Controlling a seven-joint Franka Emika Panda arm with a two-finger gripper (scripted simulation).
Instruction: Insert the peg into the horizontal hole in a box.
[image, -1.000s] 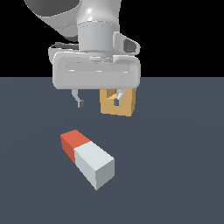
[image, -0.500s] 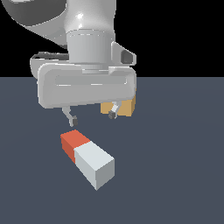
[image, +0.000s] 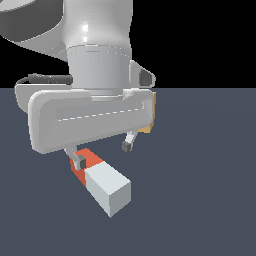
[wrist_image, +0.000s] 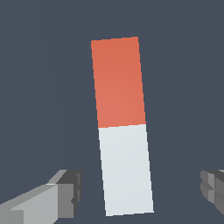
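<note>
Red-orange and white-grey peg (wrist_image: 122, 125) flat on dark floor (image: 210, 165), gripper (image: 101, 154) spread wide above it, nothing held.

Straddling peg: one finger (wrist_image: 52, 197) at 9 o'clock of white-grey half, other at 3 o'clock, both clear of the sides, no contact. Peg axis skewed slightly off square to fingers' closing line per wrist view. Box (image: 150, 117) mostly hidden behind hand in exterior view, only a tan sliver showing at 1 o'clock of peg; hole not visible. Judging peg rigid, flat-sided, probably light; square faces should clamp square, no roll. Long lever, so gripping far from the inserting end risks droop or yaw. Best guess: pinch across long side faces on white-grey half, leaving one end free for hole.
</note>
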